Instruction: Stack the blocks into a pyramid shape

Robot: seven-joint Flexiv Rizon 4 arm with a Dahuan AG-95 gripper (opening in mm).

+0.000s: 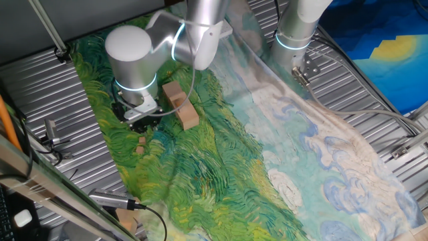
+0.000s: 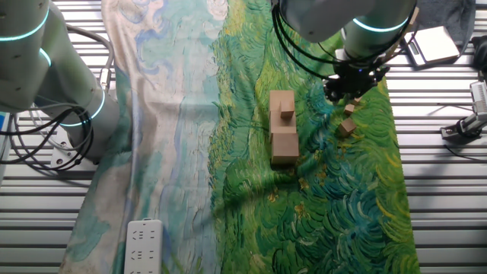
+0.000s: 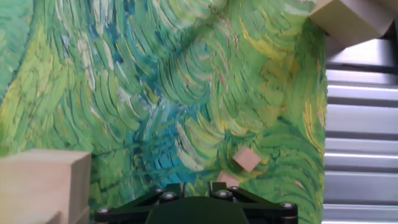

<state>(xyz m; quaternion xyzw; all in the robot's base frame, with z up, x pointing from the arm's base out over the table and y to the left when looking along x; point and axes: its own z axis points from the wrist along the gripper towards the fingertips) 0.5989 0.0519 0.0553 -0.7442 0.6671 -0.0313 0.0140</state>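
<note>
Two large tan blocks (image 1: 175,94) (image 1: 188,116) lie end to end on the green painted cloth; in the other fixed view they show as a row (image 2: 284,143) with a small block (image 2: 287,114) on top. Loose small blocks (image 1: 140,144) (image 2: 347,127) lie beside them. My gripper (image 1: 142,120) (image 2: 342,90) hangs low over the cloth between the row and the small blocks. In the hand view its jaws (image 3: 196,188) stand close together with nothing between them, and two small blocks (image 3: 247,158) (image 3: 227,179) lie just ahead. Large blocks show at bottom left (image 3: 43,183) and top right (image 3: 351,18).
A ribbed metal table (image 2: 445,198) borders the cloth on the right. A second robot base (image 1: 294,33) stands at the back. A white power strip (image 2: 142,243) lies at the cloth's edge, and cables and clamps (image 1: 50,137) line the left side.
</note>
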